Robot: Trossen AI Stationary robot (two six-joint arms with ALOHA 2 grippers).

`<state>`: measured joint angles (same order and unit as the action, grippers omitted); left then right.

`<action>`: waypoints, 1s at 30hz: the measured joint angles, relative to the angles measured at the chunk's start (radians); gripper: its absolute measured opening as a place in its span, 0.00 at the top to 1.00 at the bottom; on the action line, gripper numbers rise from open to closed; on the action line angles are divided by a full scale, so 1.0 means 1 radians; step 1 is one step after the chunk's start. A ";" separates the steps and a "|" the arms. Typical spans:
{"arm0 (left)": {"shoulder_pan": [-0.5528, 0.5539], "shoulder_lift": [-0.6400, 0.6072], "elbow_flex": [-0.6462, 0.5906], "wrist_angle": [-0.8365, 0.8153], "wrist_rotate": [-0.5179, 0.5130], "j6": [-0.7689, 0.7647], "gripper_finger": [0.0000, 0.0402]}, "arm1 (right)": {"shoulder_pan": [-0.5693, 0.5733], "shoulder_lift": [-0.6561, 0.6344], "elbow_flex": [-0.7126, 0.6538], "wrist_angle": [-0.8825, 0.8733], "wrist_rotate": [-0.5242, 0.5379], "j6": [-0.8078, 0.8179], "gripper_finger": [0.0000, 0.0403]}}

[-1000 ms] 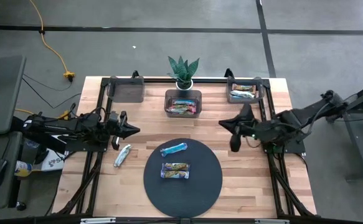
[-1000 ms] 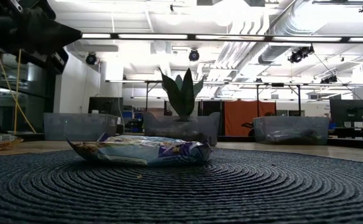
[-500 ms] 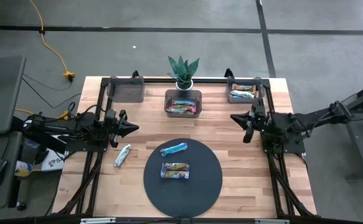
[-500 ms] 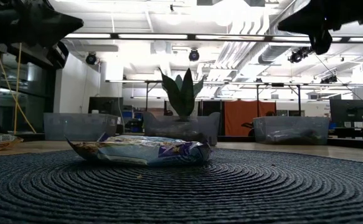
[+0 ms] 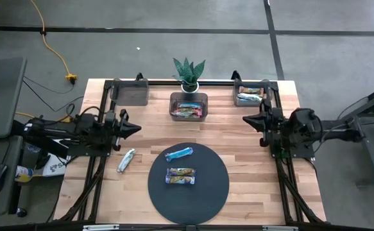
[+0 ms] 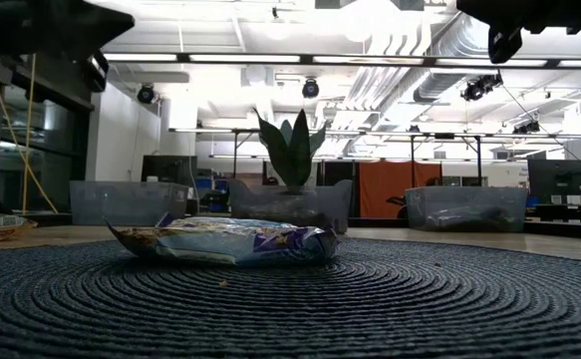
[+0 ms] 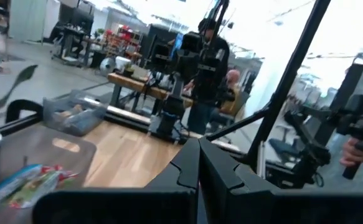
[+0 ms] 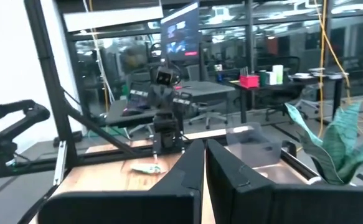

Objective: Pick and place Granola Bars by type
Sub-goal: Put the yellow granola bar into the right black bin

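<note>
On the round dark mat (image 5: 203,192) lie three granola bars flat on their broad sides: a blue one (image 5: 179,153) and two brown-purple ones (image 5: 181,175), one of which the low view shows close up (image 6: 225,241). A silver-green bar (image 5: 126,160) lies on the wood left of the mat. More bars lie in the middle bin (image 5: 188,110) and the right bin (image 5: 250,97). My left gripper (image 5: 137,127) is shut and empty, held level above the table's left side. My right gripper (image 5: 246,119) is shut and empty, level above the right side.
A clear bin (image 5: 130,92) at the far left holds nothing that shows. A potted plant (image 5: 189,72) stands behind the middle bin. Black frame rails (image 5: 278,170) run along both sides of the table. Bare wood lies between the mat and the bins.
My right gripper has drawn back toward the table's right edge and turned until it points level toward the left. My left gripper has risen a little. Both have stayed shut. The bars have not moved.
</note>
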<state>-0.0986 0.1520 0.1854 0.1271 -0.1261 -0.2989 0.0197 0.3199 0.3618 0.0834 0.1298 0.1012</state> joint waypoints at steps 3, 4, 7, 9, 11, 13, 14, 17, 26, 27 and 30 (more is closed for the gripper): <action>0.000 0.000 0.083 -0.127 -0.007 0.006 1.00 | -0.033 0.000 0.000 -0.002 -0.053 0.002 1.00; 0.000 0.000 0.118 -0.183 -0.007 0.009 1.00 | -0.041 0.000 0.000 -0.005 -0.069 0.002 1.00; 0.000 0.000 0.226 -0.373 -0.007 0.014 1.00 | -0.057 0.000 0.000 -0.012 -0.095 0.004 1.00; 0.000 0.000 0.298 -0.514 -0.007 0.001 1.00 | -0.060 0.000 0.000 -0.013 -0.095 0.004 1.00; 0.000 0.001 0.364 -0.648 -0.007 -0.034 1.00 | -0.060 0.000 0.000 -0.013 -0.093 0.003 1.00; 0.000 0.001 0.422 -0.747 -0.007 -0.071 1.00 | -0.060 0.000 0.000 -0.013 -0.076 0.009 1.00; 0.000 0.001 0.444 -0.784 -0.006 -0.088 1.00 | -0.060 0.000 0.000 -0.013 -0.062 0.022 1.00; 0.000 0.001 0.501 -0.872 0.007 -0.164 1.00 | -0.060 0.000 0.000 -0.012 0.006 0.033 1.00; 0.000 0.002 0.539 -1.058 0.056 -0.492 1.00 | -0.060 0.000 0.000 -0.012 0.072 -0.005 1.00; 0.000 0.003 0.539 -1.066 0.071 -0.508 1.00 | -0.060 0.000 0.000 -0.012 0.072 -0.005 1.00; 0.000 0.003 0.539 -1.084 0.090 -0.545 1.00 | -0.060 0.000 0.000 -0.012 0.073 -0.005 1.00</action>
<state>-0.0986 0.1547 0.7242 -0.9574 -0.0361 -0.8442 -0.0399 0.3199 0.3618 0.0711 0.2024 0.0963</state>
